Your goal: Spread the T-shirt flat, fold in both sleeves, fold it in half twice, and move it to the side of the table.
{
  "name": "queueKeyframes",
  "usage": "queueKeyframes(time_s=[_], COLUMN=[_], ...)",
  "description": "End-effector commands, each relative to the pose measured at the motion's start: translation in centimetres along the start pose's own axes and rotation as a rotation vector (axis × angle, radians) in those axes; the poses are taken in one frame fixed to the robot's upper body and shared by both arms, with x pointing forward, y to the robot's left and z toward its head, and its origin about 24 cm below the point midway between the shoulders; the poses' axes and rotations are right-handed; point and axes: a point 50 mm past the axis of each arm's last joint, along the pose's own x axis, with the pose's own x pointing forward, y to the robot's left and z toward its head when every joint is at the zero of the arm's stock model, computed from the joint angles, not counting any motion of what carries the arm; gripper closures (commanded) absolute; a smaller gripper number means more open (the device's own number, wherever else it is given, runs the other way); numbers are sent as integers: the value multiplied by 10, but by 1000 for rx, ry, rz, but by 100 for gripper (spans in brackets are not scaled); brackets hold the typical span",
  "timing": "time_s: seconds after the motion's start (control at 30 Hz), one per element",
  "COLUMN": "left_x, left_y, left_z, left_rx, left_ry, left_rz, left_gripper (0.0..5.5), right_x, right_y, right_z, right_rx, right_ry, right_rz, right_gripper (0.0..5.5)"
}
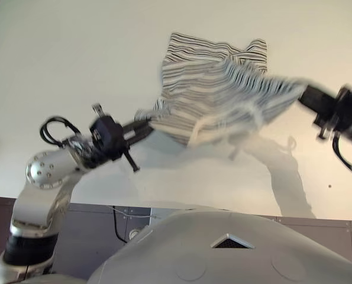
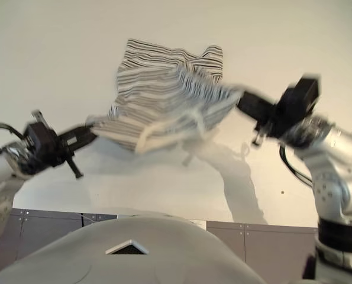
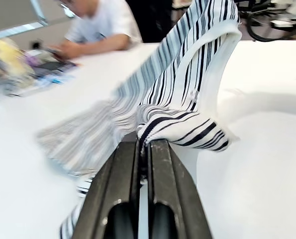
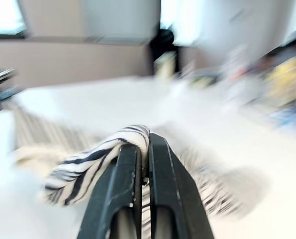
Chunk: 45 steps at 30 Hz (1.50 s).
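The black-and-white striped T-shirt [image 1: 214, 89] is partly lifted off the white table [image 1: 63, 53]. Its far part lies on the tabletop, its near part hangs stretched between both arms. My left gripper [image 1: 149, 124] is shut on the shirt's near left corner; in the left wrist view the fingers [image 3: 160, 164] pinch a striped fold [image 3: 182, 127]. My right gripper [image 2: 242, 99] is shut on the near right edge of the shirt; the right wrist view shows its fingers [image 4: 160, 164] clamped on a striped bunch [image 4: 95, 162].
The table's front edge [image 1: 164, 207] runs close to the robot. A person [image 3: 100, 22] sits at the far side of the table with small items [image 3: 23, 57] on it, well away from the shirt.
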Motion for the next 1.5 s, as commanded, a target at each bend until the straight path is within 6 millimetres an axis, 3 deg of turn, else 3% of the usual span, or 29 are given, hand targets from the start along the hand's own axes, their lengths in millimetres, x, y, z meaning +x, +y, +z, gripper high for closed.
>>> queueKeyframes(time_s=[0.03, 0.1, 0.13, 0.23, 0.37, 0.53, 0.6, 0.67, 0.73, 0.83, 0.9, 1.0, 1.1, 1.2, 1.33, 1.5], left_x=[-29, -26, -24, -24, -28, -46, -54, -52, -50, -34, -6, 23, 41, 32, 21, 23], left_y=[-41, -39, -39, -50, -61, -52, -48, -35, -10, 40, 49, 28, 25, 34, 54, 40], left_z=[-47, -65, -71, -75, -72, -73, -64, -46, -19, 6, -11, -49, -79, -100, -104, -97], left_rx=[34, 131, 164, 209, 199, 203, 43, -108, -193, -164, -133, -67, -30, -41, -10, 3], left_ry=[333, 417, 439, 443, 408, 451, 415, 312, 173, 4, 77, 243, 334, 400, 401, 337], left_rz=[-201, -131, -101, -90, -107, -120, -143, -121, -73, 102, 143, 55, 8, 71, 208, 250], left_gripper=[540, 540, 513, 468, 396, 320, 316, 316, 316, 316, 316, 316, 316, 316, 316, 316], right_x=[-31, -31, -30, -33, -42, -63, -61, -55, -47, -31, -28, -23, -5, 8, 0, -9], right_y=[63, 63, 58, 53, 56, 60, 47, 30, 7, -18, -29, -52, -71, -82, -86, -86], right_z=[-59, -76, -83, -91, -85, -67, -53, -38, -22, -33, -52, -64, -80, -83, -86, -78], right_rx=[60, -39, -138, -212, -153, -47, -41, -31, -36, -146, -211, -303, -442, -515, -510, -499], right_ry=[465, 556, 597, 625, 610, 609, 557, 475, 388, 455, 550, 641, 710, 722, 748, 737], right_rz=[333, 284, 243, 222, 297, 399, 346, 277, 184, 80, 61, 53, 12, 2, 23, 22], right_gripper=[538, 538, 540, 484, 399, 309, 267, 267, 267, 267, 267, 267, 267, 267, 267, 267])
